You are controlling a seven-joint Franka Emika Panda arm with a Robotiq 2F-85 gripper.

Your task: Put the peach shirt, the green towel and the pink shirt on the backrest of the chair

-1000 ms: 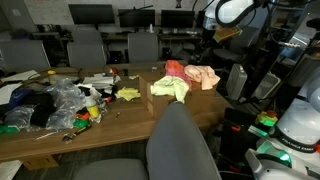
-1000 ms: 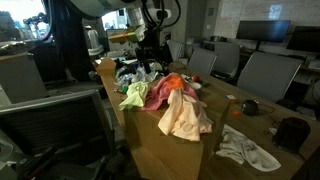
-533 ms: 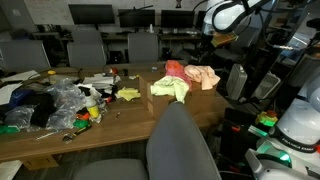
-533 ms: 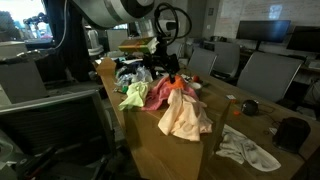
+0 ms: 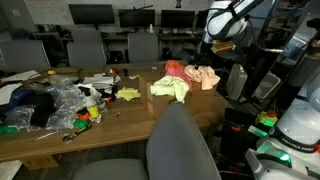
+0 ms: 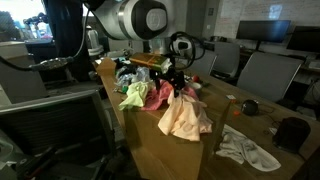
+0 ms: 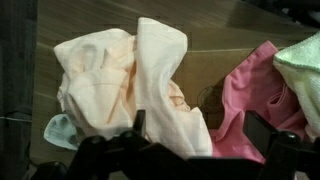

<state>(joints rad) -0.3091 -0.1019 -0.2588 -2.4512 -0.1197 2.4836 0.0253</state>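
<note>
Three cloths lie bunched at one end of the wooden table. The peach shirt is nearest the table's end. Beside it lies the pink shirt, and beyond that the green towel. My gripper hangs open above the peach and pink shirts, touching neither. Nothing is between its fingers. The grey chair stands at the table's near side with a bare backrest.
Plastic bags, toys and a small yellow cloth clutter the other half of the table. A white cloth and dark round items lie further along it. A row of grey office chairs and monitors stands behind.
The arm has lowered over the pile, bringing the open gripper above the peach and pink shirts. The cloths have not moved.
</note>
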